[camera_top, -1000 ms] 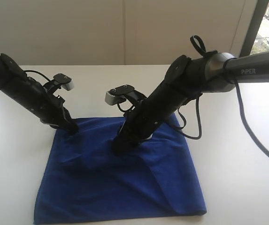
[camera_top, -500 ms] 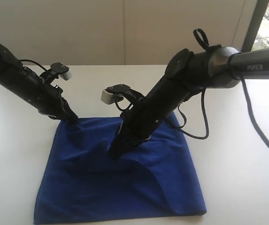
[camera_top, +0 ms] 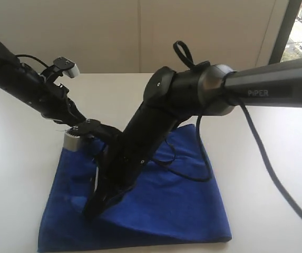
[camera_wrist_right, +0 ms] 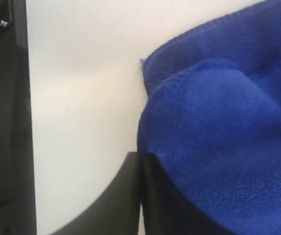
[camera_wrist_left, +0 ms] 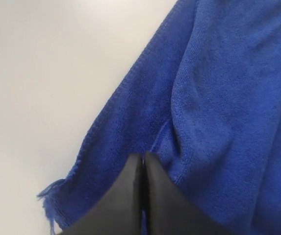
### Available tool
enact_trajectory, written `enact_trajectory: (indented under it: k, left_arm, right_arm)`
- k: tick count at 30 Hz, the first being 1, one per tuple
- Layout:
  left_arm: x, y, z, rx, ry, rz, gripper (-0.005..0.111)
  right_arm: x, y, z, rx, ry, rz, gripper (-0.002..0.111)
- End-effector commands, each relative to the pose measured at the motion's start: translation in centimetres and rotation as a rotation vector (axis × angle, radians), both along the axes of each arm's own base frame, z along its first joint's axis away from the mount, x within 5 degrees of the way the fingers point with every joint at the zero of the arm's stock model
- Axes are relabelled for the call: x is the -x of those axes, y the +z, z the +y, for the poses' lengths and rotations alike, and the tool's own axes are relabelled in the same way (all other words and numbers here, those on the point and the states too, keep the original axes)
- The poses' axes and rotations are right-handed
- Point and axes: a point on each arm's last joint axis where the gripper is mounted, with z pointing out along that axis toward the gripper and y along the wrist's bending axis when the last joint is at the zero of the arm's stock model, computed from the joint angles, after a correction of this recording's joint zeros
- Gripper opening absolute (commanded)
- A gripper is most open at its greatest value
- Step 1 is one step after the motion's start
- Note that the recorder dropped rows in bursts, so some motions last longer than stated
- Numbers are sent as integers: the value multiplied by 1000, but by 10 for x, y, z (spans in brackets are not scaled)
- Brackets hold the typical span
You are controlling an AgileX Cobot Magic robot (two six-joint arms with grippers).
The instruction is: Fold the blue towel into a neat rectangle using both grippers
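White tabletop [camera_top: 266, 174] under a beige wall [camera_top: 114, 31] carries the blue towel [camera_top: 182, 211] at near centre, roughly square, sides running near to far. Left gripper [camera_top: 82, 122] is clenched on its far-left corner; right gripper [camera_top: 91, 206] reaches across its middle, clenched on a doubled layer near left. Bare tabletop lies left and right.

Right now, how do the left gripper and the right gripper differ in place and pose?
The left gripper is at the blue towel's far left corner; the right gripper reaches across the middle to its near left part.
The left gripper has cloth on both sides of its tip; the right gripper has a doubled layer on one side and bare table on the other.
Both have fingers shut, seemingly pinching the towel.
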Motion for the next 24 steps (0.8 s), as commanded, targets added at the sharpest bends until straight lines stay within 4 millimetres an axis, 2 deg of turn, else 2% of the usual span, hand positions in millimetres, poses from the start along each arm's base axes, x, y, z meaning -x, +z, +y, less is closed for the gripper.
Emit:
enact_trajectory:
  k: [1, 11, 24]
  left_arm:
    - [2, 20, 0, 34, 22, -40, 0]
    - [1, 24, 3, 5, 32, -84, 0]
    - [-2, 19, 12, -109, 73, -95, 0]
  right_arm:
    - [13, 5, 14, -16, 43, -20, 0]
    - [27, 7, 33, -28, 82, -64, 0]
    - [26, 7, 35, -28, 69, -92, 0]
